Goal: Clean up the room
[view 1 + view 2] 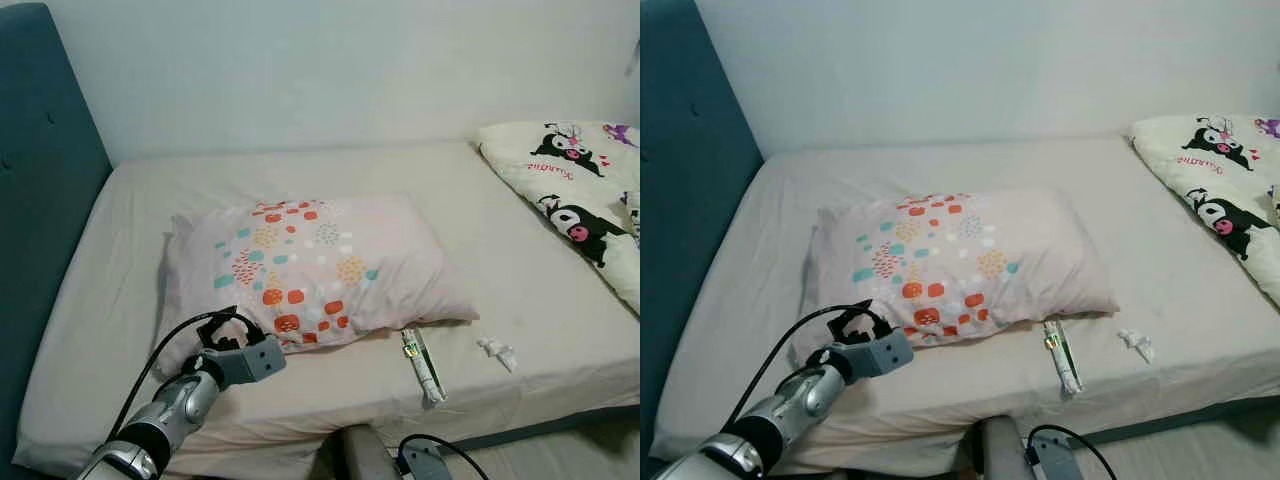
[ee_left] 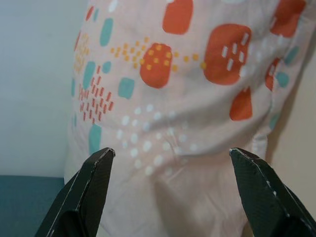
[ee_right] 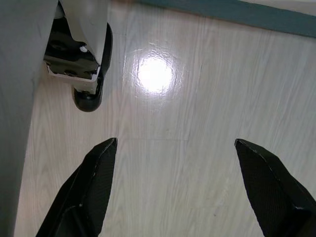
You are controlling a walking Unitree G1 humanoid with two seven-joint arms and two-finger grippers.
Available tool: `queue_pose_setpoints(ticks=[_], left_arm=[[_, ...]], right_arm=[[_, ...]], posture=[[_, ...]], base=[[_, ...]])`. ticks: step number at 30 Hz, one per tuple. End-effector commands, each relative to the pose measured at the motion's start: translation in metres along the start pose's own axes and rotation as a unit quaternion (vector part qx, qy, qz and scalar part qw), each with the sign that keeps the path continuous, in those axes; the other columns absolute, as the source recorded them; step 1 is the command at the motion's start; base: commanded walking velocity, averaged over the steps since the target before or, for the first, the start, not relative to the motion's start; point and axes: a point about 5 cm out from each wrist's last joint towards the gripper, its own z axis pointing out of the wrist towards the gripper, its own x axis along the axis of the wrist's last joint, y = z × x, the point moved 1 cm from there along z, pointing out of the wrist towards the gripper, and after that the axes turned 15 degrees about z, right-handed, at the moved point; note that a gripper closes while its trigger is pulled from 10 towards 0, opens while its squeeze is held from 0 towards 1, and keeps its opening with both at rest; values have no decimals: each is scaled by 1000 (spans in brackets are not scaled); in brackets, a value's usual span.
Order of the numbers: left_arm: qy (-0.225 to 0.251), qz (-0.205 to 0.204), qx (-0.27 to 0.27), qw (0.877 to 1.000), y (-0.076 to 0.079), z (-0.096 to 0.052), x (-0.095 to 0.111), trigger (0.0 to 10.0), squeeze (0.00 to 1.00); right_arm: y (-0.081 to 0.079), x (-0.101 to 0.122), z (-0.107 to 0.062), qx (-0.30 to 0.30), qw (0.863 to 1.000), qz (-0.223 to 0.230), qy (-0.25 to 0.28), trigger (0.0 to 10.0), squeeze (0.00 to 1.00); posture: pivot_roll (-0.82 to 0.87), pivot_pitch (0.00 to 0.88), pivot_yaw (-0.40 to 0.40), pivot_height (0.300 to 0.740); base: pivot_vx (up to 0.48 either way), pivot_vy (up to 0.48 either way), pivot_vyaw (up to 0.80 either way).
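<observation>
Bed (image 1: 150,200) with a beige sheet spans the scene, teal headboard (image 1: 40,180) at the left, pale wall behind. Pillow (image 1: 310,270), pinkish with orange, teal and white patches, lies near the middle of the mattress, its near-left corner towards the left arm. Left gripper (image 1: 226,327) sits low over the sheet at that corner, just beside the pillow's near edge; whether it touches the fabric cannot be told from the head views. In the left wrist view its fingers (image 2: 84,197) are spread wide with the pillow's patterned cover between and beyond them, nothing pinched. Wrapper (image 1: 424,365), a narrow flattened strip, lies on the sheet just right of the pillow's near-right corner, close to the bed's near edge. Crumpled tissue (image 1: 498,351), white, lies a little further right, apart from the wrapper. Quilt (image 1: 585,190), cream with black-and-pink cartoon figures, is bunched at the far right of the bed. Right gripper (image 3: 175,192) hangs over pale wood-look floor (image 3: 197,98) beside the bed, fingers (image 3: 269,182) spread apart and holding nothing; a glare spot shows on the boards, and a grey part of the robot's body with a black foot (image 3: 86,64) stands nearby.
</observation>
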Motion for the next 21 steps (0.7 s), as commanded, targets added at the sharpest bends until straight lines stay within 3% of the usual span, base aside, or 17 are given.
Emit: queue_pose_setpoints(ticks=[1,7,17,21], left_arm=[[-3,16,-15,1000,8,-2,1,10000,0],[-21,57,-3,998,23,-10,2,10000,0],[-35,74,38,996,19,-10,1,10000,0],[-37,96,90,991,3,-4,-1,10000,0]], right_arm=[[-20,-12,-1,34,999,-14,-17,10000,0],[-23,-31,-2,28,999,-13,-42,10000,0],[-27,-60,-5,25,998,-4,-62,10000,0],[-29,-72,-6,27,998,-2,-62,10000,0]], posture=[[-120,125,-16,601],[-170,189,-23,601],[-213,299,-24,571],[-235,347,-35,556]], base=[[0,0,0],[0,0,0],[0,0,0],[0,0,0]])
